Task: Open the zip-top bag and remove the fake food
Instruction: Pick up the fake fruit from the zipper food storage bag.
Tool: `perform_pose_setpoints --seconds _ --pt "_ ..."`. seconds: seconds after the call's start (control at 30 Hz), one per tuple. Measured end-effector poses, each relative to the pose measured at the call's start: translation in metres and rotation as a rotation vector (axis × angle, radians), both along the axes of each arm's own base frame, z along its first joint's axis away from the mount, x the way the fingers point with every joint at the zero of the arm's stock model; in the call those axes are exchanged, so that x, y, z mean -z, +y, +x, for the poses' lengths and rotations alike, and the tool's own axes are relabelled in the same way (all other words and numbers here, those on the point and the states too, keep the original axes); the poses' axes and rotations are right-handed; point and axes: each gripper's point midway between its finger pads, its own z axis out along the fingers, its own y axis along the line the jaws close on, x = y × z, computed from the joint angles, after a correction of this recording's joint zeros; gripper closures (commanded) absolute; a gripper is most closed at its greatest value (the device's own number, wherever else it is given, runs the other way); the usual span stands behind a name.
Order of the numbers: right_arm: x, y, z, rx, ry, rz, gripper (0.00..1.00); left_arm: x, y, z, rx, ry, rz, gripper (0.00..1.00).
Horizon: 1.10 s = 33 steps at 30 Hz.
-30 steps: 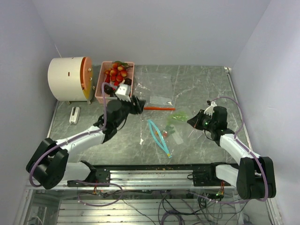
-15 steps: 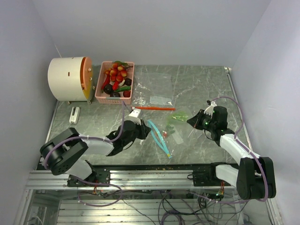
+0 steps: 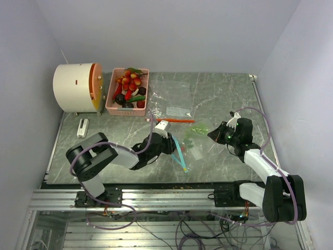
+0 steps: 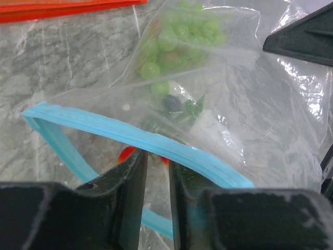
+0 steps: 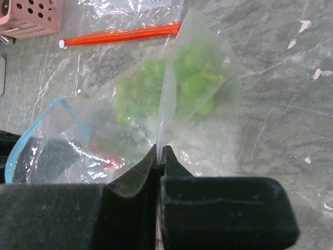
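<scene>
Opening stage: right tool [image 5: 158,151] is pinching zip-top bag [image 5: 210,138] film, fully closed. Left tool [image 4: 157,156], narrowly parted, is meeting blue rim [image 4: 104,126]; grip unclear. Next: widening mouth, reaching fake food [image 4: 171,47].

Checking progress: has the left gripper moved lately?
Yes. The left gripper moved away from the pink basket, nearer and rightward, to the bag's blue zipper.

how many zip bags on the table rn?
2: blue-zip bag mid-table; red-zip bag lying flat beyond it, toward the basket. Clear plastic is hard to see, so another may be hidden.
</scene>
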Motion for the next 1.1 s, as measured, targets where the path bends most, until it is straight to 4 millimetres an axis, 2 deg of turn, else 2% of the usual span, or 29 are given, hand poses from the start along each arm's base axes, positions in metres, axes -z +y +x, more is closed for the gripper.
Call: perform_pose_setpoints --seconds 0.23,0.4,0.57,0.83,1.0,1.1 --pt "0.0 0.0 0.0 0.0 0.0 0.0 1.0 0.0 -0.014 0.009 0.004 -0.05 0.037 0.37" --pt "0.0 0.0 0.0 0.0 0.0 0.0 1.0 0.006 -0.014 0.009 0.001 -0.095 0.094 0.3" --pt "0.0 0.0 0.0 0.0 0.0 0.0 1.0 0.015 -0.009 0.012 -0.013 -0.119 0.15 0.38" --pt "0.0 0.001 0.0 -0.004 0.0 0.003 1.0 0.025 -0.001 0.012 -0.038 -0.122 0.193 0.55" --pt "0.0 0.001 -0.001 -0.007 0.0 0.004 1.0 0.039 0.012 0.007 -0.053 -0.108 0.233 0.56" --pt "0.0 0.001 -0.001 -0.007 0.0 0.005 1.0 0.04 0.014 0.006 -0.055 -0.113 0.236 0.57"
